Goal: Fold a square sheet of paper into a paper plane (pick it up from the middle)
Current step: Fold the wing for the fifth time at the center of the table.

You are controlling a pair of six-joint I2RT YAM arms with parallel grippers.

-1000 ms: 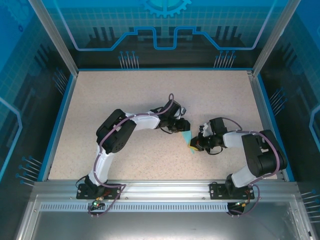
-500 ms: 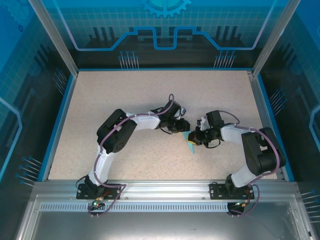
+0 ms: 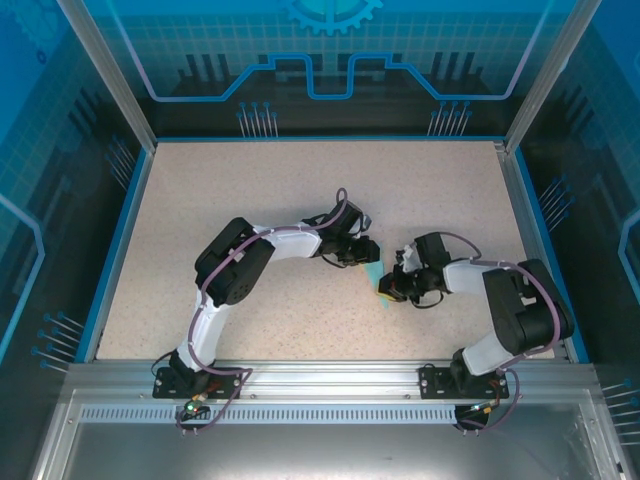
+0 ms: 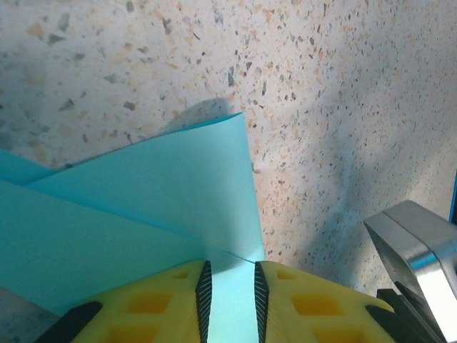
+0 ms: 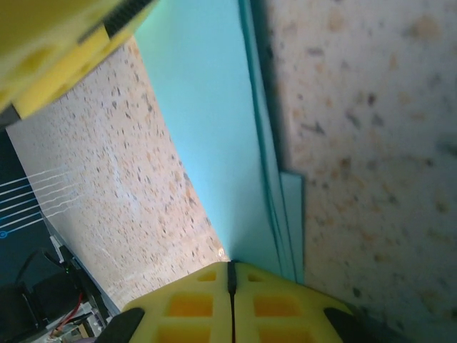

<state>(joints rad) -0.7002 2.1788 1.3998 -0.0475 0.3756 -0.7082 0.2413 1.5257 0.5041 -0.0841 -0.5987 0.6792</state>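
The square sheet of paper (image 3: 377, 279), turquoise and folded into layers, lies on the speckled table between the two grippers. My left gripper (image 3: 367, 257) is at its far edge. In the left wrist view its yellow fingers (image 4: 171, 300) stand a little apart, open, with the paper (image 4: 143, 207) running through the gap, and a raised flap points away from them. My right gripper (image 3: 392, 287) is at the paper's near right side. Its jaws (image 5: 230, 266) are shut, with the fingertips against the stacked paper edges (image 5: 214, 107).
Speckled tabletop (image 3: 250, 190) extends on all sides, bounded by a blue rim (image 3: 120, 240) and an aluminium frame. A metal part of the right arm (image 4: 421, 250) shows close to the left fingers. A yellow left finger (image 5: 57, 43) hangs near the right gripper.
The right gripper swung towards the far side along the paper half a second ago and has come back towards the near side. The left gripper stayed in place, its jaws narrowing slightly.
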